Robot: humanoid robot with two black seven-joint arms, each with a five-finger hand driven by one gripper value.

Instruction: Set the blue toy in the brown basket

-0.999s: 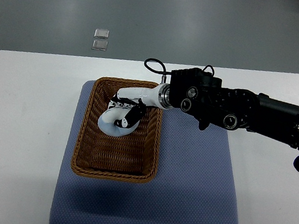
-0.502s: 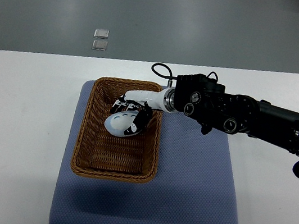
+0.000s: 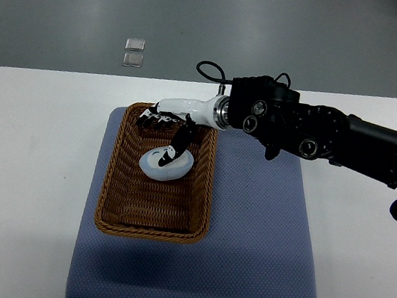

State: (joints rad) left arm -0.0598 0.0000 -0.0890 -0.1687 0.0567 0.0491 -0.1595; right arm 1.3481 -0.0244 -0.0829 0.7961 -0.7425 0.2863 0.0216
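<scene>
A white desk (image 3: pixel 22 166) filled most of the top view, with grey floor (image 3: pixel 203 21) beyond its far edge; on the desk lay a blue-grey mat (image 3: pixel 257 257), rectangular, reaching nearly to the near edge; no brand, label or writing could be read on any of these surfaces.

The right arm (image 3: pixel 336 140), black and bulky with round joint covers, came in from the 3 o'clock edge and ran toward the centre; a thin black cable looped above its wrist; its white forearm section narrowed toward the hand.

The brown basket (image 3: pixel 114 181), woven wicker and oblong, rested on the left part of the mat, its long side running from 12 to 6 o'clock; its near half showed only bare weave.

The right hand (image 3: pixel 165 122) hung over the far end of the basket, fingers spread and gripping nothing; the dark fingertips (image 3: pixel 147 118) pointed toward 9 o'clock above the far rim, while one dark digit reached down toward 6 o'clock, its tip at or just above the toy; whether it touched could not be told.

The blue toy (image 3: pixel 166 164), pale blue and rounded with small dark marks on top, lay inside the basket, in its far half toward the right wall.

On the floor at 11 o'clock sat two small pale square plates (image 3: pixel 134 52), one just behind the other; any marking there was too small to make out.
</scene>
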